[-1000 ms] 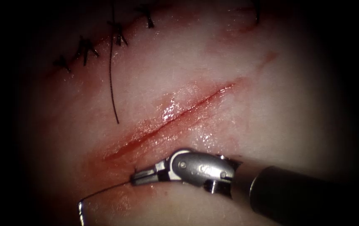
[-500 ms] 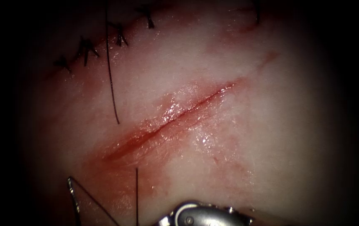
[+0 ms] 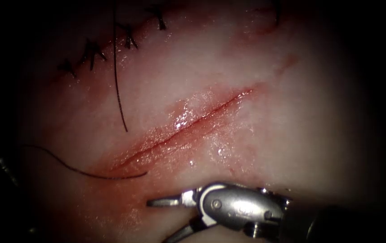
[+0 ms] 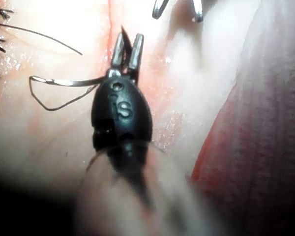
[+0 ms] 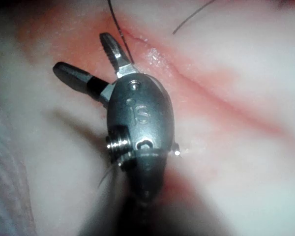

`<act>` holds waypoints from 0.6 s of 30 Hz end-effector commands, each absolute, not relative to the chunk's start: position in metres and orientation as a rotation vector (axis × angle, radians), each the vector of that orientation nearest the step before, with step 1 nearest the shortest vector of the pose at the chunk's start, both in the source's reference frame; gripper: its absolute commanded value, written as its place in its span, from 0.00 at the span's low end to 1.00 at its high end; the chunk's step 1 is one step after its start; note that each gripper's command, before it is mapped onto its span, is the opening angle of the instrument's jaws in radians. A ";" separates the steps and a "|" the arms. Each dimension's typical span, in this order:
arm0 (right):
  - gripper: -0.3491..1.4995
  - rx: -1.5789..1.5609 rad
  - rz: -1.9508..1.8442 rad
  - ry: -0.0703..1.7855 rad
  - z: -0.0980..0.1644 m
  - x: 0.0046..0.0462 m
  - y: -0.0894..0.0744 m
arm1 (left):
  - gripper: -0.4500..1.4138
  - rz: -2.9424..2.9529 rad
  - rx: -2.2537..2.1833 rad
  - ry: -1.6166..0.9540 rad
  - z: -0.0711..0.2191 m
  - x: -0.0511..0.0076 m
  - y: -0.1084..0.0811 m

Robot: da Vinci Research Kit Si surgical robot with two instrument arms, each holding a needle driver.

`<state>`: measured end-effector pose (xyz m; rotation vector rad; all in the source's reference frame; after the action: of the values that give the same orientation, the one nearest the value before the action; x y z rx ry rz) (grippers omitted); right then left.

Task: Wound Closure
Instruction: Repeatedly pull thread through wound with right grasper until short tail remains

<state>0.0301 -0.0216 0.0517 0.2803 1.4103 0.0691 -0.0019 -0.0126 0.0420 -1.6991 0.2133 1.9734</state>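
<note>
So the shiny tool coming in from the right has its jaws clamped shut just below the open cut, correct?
Not quite. The right tool does sit just below the open cut, but its jaws are spread open and hold nothing, as the endoscope view and right wrist view show.

A surgical training bench, not an operating room: pale slab of pork tissue (image 3: 292, 135) under a tight endoscope spotlight, edges falling off into darkness. Open straight cut (image 3: 188, 126) wet with red fluid (image 3: 157, 137), with a row of dark knotted stitches (image 3: 94, 51) closing an older cut at the far left. Loose black thread (image 3: 80, 168) lying on the surface. Steel wristed robotic needle driver (image 3: 168, 218) on a long dark shaft entering from the near right
</note>
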 end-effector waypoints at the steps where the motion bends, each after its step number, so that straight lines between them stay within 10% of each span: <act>1: 0.88 0.259 0.077 1.398 0.053 0.0306 -0.020 | 0.00 1.977 -1.689 0.218 0.043 -0.0023 -0.012; 18: 0.78 0.224 0.058 1.270 0.063 0.0347 -0.019 | 0.00 1.967 -1.735 0.225 0.042 -0.0041 -0.013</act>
<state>0.0338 -0.0192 0.0625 0.2246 1.2660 0.0576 -0.0037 -0.0131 0.0418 -1.7345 0.2252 1.9672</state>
